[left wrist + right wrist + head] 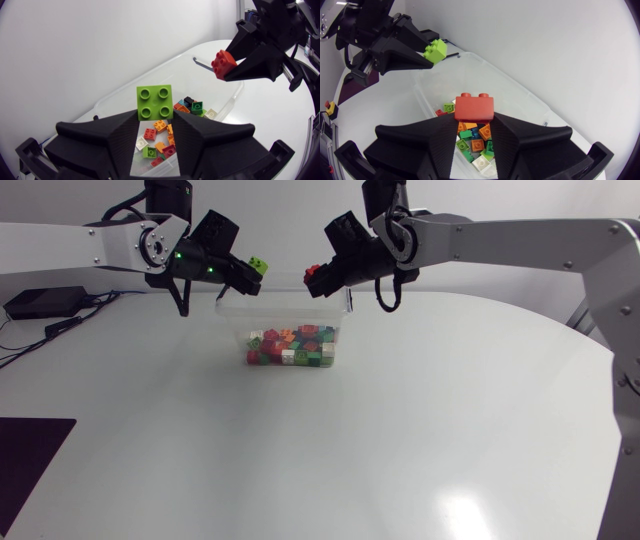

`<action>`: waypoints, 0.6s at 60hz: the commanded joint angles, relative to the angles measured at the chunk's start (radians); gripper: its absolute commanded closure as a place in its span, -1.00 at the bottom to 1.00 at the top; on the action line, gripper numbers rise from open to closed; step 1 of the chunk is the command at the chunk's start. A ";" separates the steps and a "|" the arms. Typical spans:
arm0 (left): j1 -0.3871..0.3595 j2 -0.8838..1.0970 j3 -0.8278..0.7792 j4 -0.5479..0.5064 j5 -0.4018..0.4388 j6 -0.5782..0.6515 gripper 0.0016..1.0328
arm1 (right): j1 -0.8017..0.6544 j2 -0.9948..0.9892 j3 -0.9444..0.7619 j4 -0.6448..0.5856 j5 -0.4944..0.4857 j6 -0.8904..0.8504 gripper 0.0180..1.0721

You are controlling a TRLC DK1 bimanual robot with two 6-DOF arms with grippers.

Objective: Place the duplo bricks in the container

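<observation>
Above the container (236,320) both arms hang, each with a brick. The left gripper (155,120) is closed on a green brick (155,102), the right gripper (475,122) on a red brick (474,106), jaws pressing each from two sides. The step in hand, I judge, is the drop: each gripper need only spread its jaws so its brick falls onto the pile (292,345) inside. Head view places both bricks near the far rim; only the wrist views show the grips and the pile straight below
</observation>
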 commanded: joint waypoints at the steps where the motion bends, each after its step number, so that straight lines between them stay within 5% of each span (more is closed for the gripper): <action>1: 0.014 0.040 0.042 0.045 0.012 -0.035 0.26 | 0.002 0.062 0.049 -0.009 0.012 0.024 0.16; 3: 0.018 0.056 0.050 0.071 0.012 -0.049 0.26 | 0.002 0.074 0.061 -0.013 0.015 0.024 -0.12; 9: 0.027 0.122 0.117 0.075 0.012 -0.058 0.23 | 0.004 0.082 0.073 -0.016 0.028 0.019 -0.17; 11: 0.027 0.151 0.143 0.071 0.009 -0.064 0.16 | 0.004 0.082 0.075 -0.014 0.030 0.019 -0.34; 17: 0.024 0.191 0.170 0.075 -0.044 -0.066 -0.90 | 0.004 0.077 0.073 -0.020 0.039 0.015 -0.89; 36: 0.057 0.013 0.005 0.138 -0.043 -0.067 -0.92 | 0.005 -0.088 -0.074 0.010 0.084 -0.016 -0.90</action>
